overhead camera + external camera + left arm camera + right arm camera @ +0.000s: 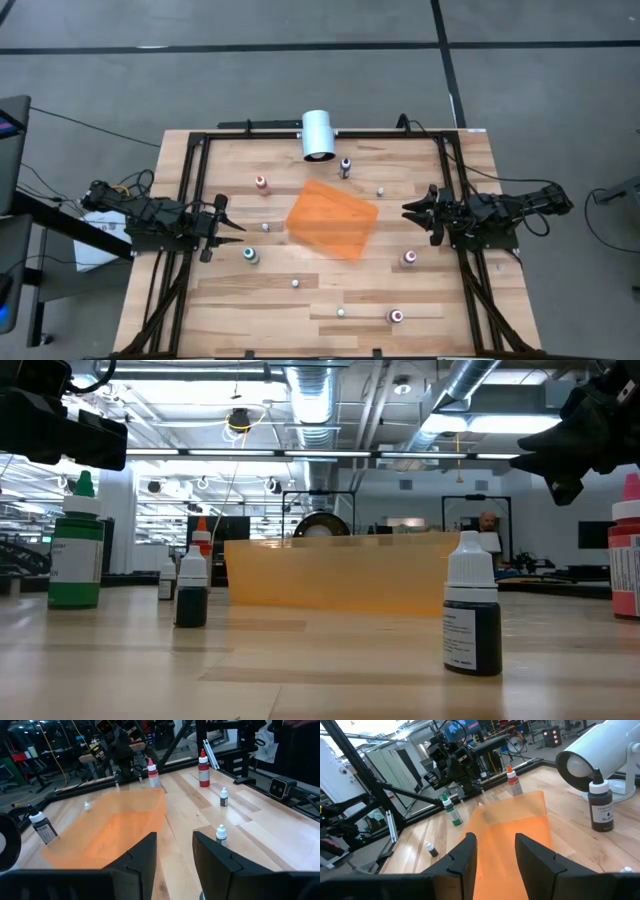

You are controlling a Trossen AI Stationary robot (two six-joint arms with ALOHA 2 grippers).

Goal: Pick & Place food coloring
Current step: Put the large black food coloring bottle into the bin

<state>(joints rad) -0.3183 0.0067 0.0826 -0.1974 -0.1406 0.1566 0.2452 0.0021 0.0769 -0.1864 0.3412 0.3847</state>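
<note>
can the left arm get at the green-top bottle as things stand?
Probably yes. The green-top bottle stands upright on bare table close to the left hand, on that arm's side of the orange sheet. Nothing lies between them, and the hand is empty, fingers apart.

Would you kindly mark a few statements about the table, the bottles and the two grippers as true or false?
1. The orange sheet lies near the middle of the table. True.
2. The left gripper holds a bottle. False: its fingers are apart with nothing between them.
3. The white cylinder lies at the table's far edge. True.
4. The green-topped bottle stands on the orange sheet. False: it stands on bare wood beside the sheet.
5. The right gripper is open and empty. True.
</note>
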